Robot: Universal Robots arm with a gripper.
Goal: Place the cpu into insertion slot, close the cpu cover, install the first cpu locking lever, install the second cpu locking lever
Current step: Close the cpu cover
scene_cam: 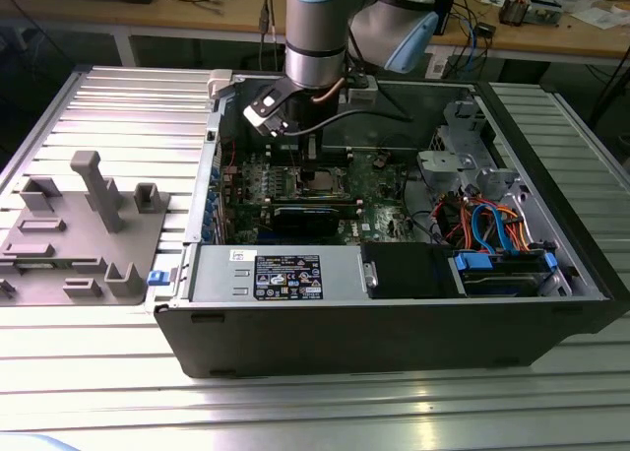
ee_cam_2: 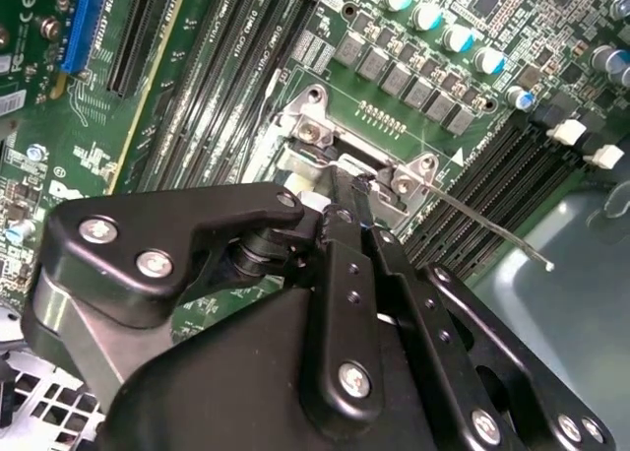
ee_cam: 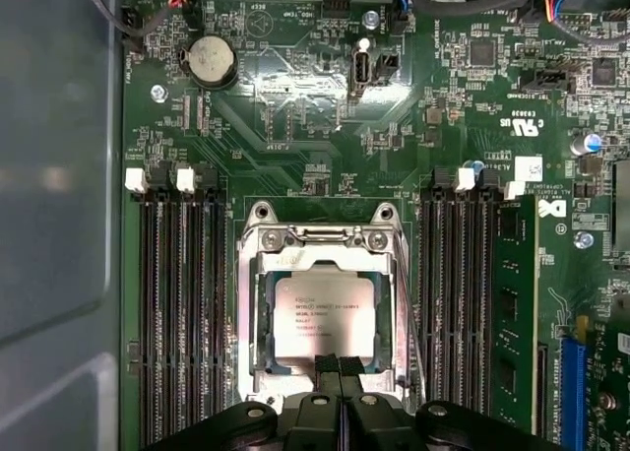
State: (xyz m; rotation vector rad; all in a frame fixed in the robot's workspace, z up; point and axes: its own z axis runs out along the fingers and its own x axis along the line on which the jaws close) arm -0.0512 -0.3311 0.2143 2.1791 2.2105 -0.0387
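Two black metal fingertips (ee_cam: 330, 367) of the gripper (ee_cam: 341, 363) stand pressed together with only a hairline seam between them; whether anything thin is caught in that seam cannot be told; they sit at the socket's edge opposite its screwed hinge end, just touching or nearly touching the frame there. The cpu (ee_cam: 317, 308) is a small flat square with a dull silver-grey top and faint print; it lies seated in the socket, showing through the square window of the cpu cover (ee_cam: 252, 313), a thin bright steel plate lying flat around it. Long black memory slots (ee_cam: 177, 303) run close along both sides of the socket on the glossy green motherboard (ee_cam: 295, 106), leaving little side room. In the second wrist view a thin bare wire lever (ee_cam_2: 492, 232) slants up from a socket corner, its tip free in the air. In the exterior view the arm (scene_cam: 315, 28) reaches straight down into the open black sheet-metal computer case (scene_cam: 394, 333), with clear space above; the case stands on a ribbed aluminium table (scene_cam: 128, 106), and a grey moulded fixture (scene_cam: 84, 225) lies well apart on the exterior view's left.
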